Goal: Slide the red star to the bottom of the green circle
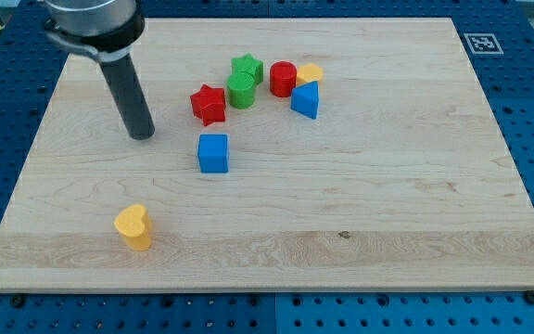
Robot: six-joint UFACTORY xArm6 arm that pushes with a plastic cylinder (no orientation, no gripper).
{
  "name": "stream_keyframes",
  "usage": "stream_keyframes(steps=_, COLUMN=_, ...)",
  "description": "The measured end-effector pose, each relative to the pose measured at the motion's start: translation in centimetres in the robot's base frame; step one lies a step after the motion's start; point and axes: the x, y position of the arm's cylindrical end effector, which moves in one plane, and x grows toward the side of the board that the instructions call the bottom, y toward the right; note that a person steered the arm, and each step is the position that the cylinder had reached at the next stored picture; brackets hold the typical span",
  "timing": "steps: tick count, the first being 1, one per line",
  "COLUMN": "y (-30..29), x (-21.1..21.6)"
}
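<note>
The red star [209, 104] lies on the wooden board [387, 186], just left of and slightly below the green circle [241, 91]; the two look to be touching or nearly so. My tip [142, 134] rests on the board to the left of the red star, about a block's width away, and up-left of the blue cube [213, 153]. It touches no block.
A green star [247, 67] sits above the green circle. A red cylinder [283, 79], a yellow block [311, 73] and a blue triangle [306, 99] cluster to its right. A yellow heart [133, 226] lies near the bottom left.
</note>
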Motion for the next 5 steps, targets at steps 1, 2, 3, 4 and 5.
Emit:
stream_keyframes(steps=1, y=0.4, x=-2.6)
stream_keyframes(steps=2, y=4.2, x=-3.0)
stream_keyframes(steps=3, y=8.4, x=-3.9)
stream_keyframes(steps=4, y=10.8, x=-3.6)
stream_keyframes(steps=5, y=10.1, x=-2.4)
